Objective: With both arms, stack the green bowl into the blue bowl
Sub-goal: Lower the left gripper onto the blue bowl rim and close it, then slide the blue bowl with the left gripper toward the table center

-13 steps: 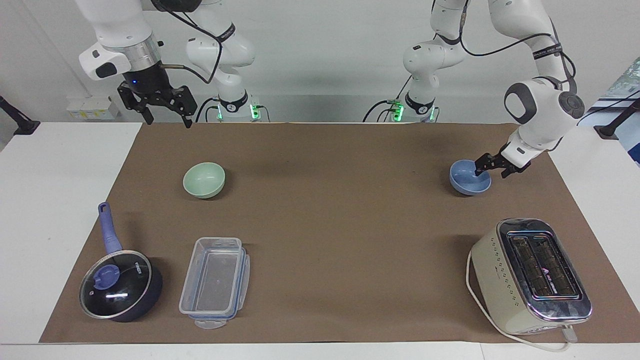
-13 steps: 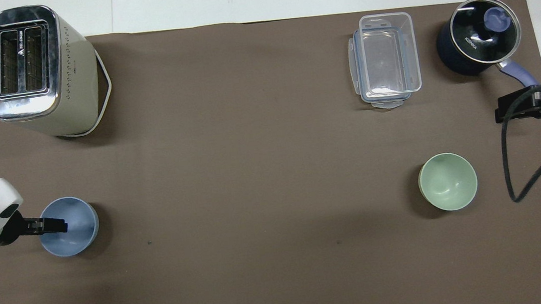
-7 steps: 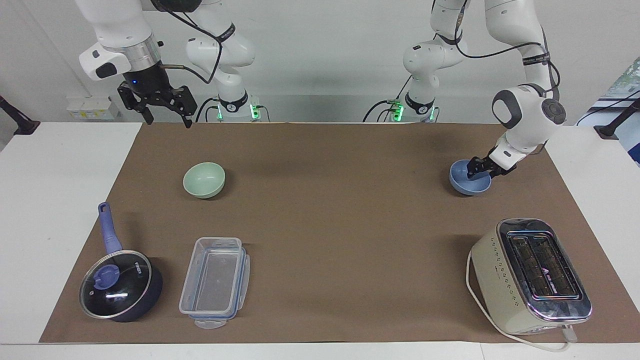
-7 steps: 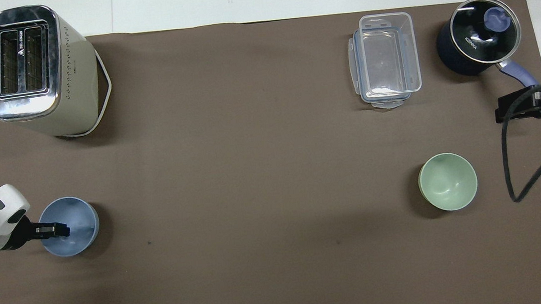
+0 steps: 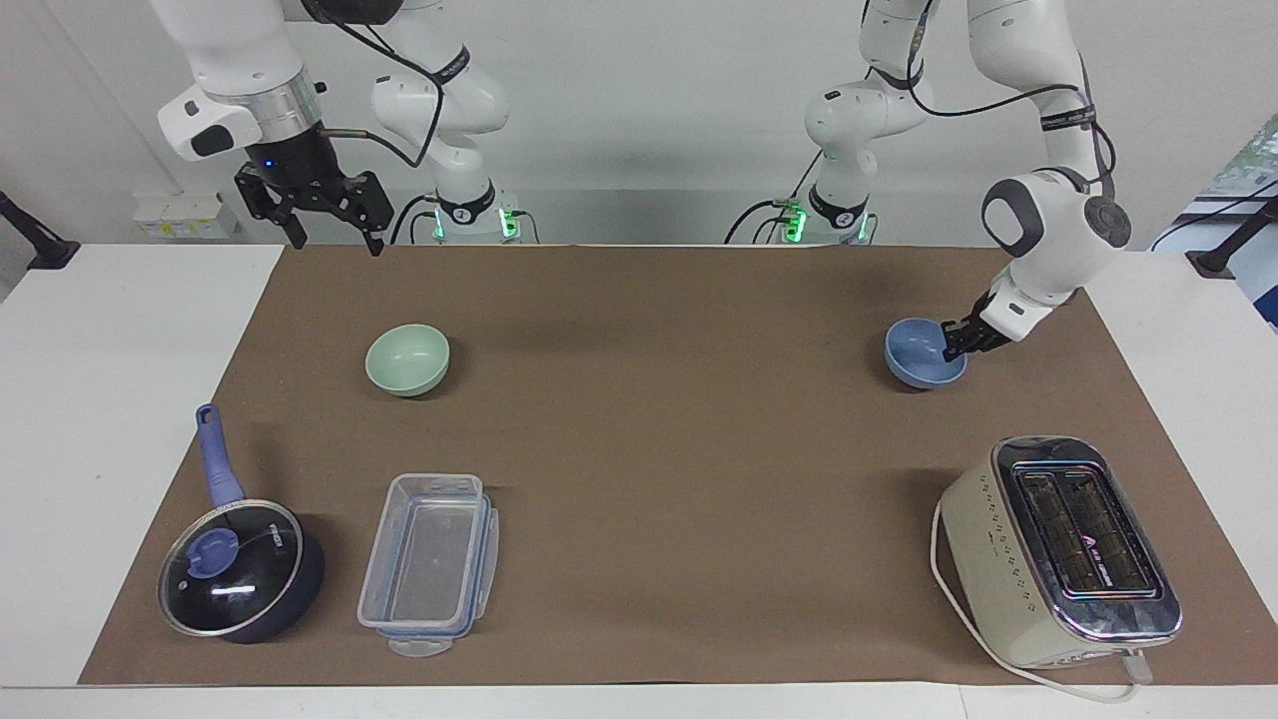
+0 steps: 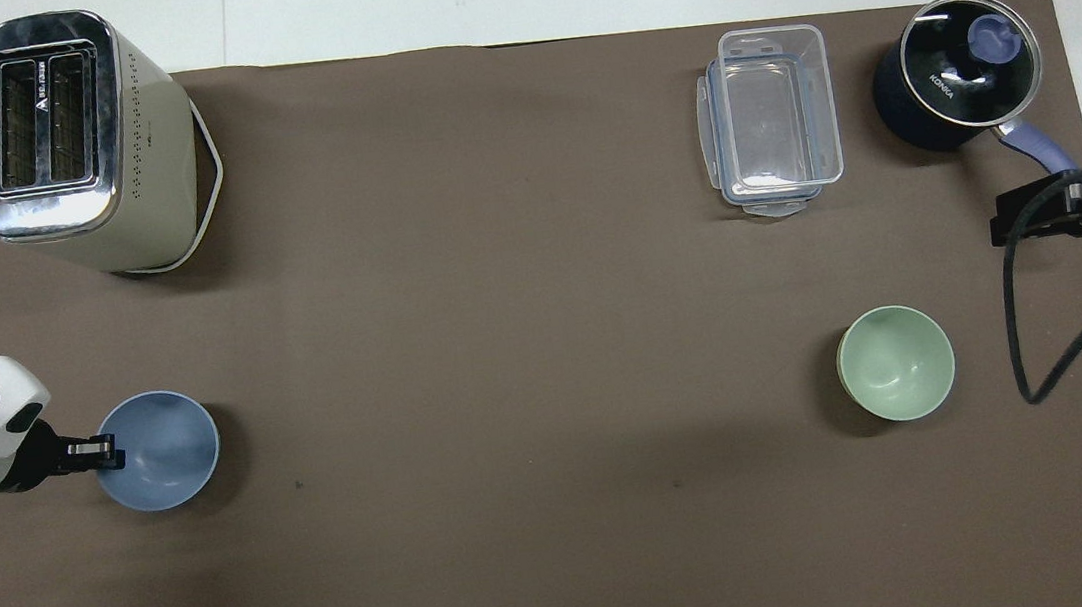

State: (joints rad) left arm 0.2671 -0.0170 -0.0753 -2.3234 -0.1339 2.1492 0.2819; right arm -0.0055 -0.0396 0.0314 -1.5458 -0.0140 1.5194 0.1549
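A: Facing view: the left gripper (image 5: 952,347) pinches the blue bowl (image 5: 924,355) by its rim at 3 o'clock; the right gripper (image 5: 324,222) waits high, spread wide, over the mat's edge, the green bowl (image 5: 407,359) at its 5 o'clock

B: Overhead: the blue bowl (image 6: 157,449) is clamped at 9 o'clock; the green bowl (image 6: 896,363) is well apart. Step: securing the blue bowl; next probably calls for carrying it centreward
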